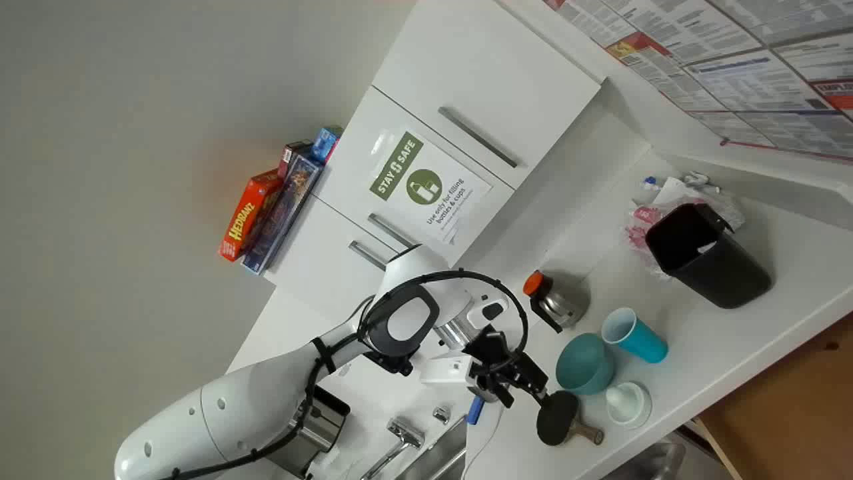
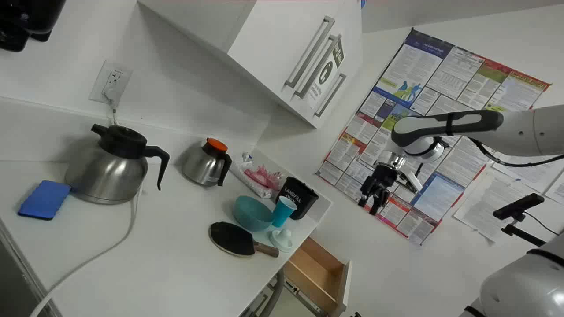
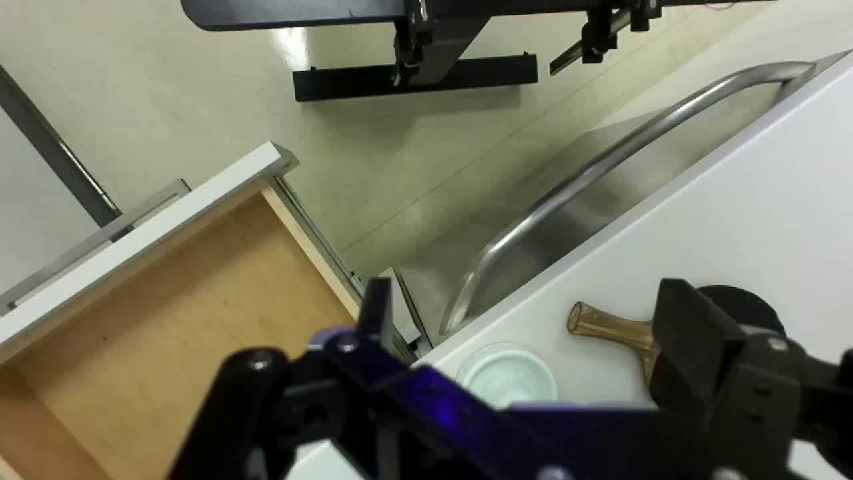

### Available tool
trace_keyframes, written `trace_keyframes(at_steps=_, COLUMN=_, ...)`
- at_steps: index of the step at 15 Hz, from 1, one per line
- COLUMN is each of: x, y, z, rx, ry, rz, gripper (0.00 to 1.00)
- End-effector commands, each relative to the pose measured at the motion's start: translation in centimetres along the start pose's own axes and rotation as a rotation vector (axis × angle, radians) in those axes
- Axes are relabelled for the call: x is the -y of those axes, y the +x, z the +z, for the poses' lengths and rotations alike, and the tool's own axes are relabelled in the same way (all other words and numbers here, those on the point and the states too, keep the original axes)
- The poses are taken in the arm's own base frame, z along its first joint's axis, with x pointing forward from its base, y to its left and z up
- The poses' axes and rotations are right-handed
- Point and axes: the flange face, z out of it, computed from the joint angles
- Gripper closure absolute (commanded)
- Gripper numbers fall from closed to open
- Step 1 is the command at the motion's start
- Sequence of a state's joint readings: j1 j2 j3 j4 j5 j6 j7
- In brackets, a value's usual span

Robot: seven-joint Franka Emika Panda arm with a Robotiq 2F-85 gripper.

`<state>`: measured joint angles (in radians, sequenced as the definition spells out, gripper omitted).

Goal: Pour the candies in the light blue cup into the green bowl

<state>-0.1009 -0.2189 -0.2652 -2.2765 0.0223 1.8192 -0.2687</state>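
The light blue cup (image 1: 645, 343) stands upright on the counter beside the green bowl (image 1: 592, 368), close to its rim. Both also show in an exterior view, the cup (image 2: 281, 215) on the far side of the bowl (image 2: 252, 215). I cannot make out any candies in either view. My gripper (image 1: 525, 399) is high above the counter, apart from both. It also shows in an exterior view (image 2: 368, 207) and in the wrist view (image 3: 526, 300), with its fingers wide apart and nothing between them. The cup and the bowl do not show in the wrist view.
A pale juicer-like dish (image 1: 630, 405) and a black paddle (image 2: 231, 238) with a wooden handle lie near the bowl. A steel carafe (image 1: 562, 305) and a black bin (image 1: 723, 270) stand behind. A wooden drawer (image 3: 200, 320) stands open below the counter edge.
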Motion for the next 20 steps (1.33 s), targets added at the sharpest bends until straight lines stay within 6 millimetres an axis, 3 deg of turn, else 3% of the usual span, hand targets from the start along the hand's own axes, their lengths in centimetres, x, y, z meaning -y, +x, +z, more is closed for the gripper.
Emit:
trace_keyframes(at_steps=1, x=0.0, y=0.0, z=0.0, rx=0.000, ry=0.000, rz=0.000, gripper=0.00)
trace_keyframes(at_steps=5, x=0.0, y=0.0, z=0.0, rx=0.000, ry=0.000, rz=0.000, gripper=0.00)
trace_keyframes(at_steps=8, x=0.0, y=2.4, z=-1.1, rx=-0.087, ry=-0.039, rz=-0.030, gripper=0.00)
trace_keyframes(at_steps=12, x=0.1, y=7.0, z=-1.4, rx=-0.197, ry=-0.124, rz=-0.163, gripper=0.00)
trace_keyframes(at_steps=17, x=0.2, y=13.0, z=0.7, rx=-0.304, ry=-0.224, rz=-0.277, gripper=0.00)
trace_keyframes(at_steps=18, x=0.2, y=13.7, z=1.1, rx=-0.313, ry=-0.237, rz=-0.271, gripper=0.00)
trace_keyframes(at_steps=19, x=0.4, y=12.0, z=1.1, rx=-0.301, ry=-0.201, rz=-0.249, gripper=0.00)
trace_keyframes(at_steps=20, x=0.4, y=12.8, z=1.6, rx=-0.302, ry=-0.211, rz=-0.256, gripper=0.00)
